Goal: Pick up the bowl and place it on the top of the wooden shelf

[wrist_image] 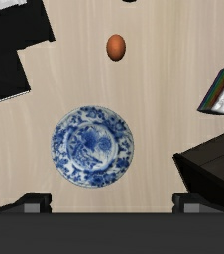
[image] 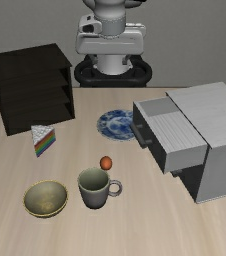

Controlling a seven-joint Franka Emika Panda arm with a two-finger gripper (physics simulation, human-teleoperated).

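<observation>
No legible text, label, brand, number or sign in either view. Plate (wrist_image: pixel 94 147): blue ornamental pattern, no characters. Wedge-shaped item (image: pixel 43 140) beside shelf: coloured stripes along edge, no readable print.
</observation>
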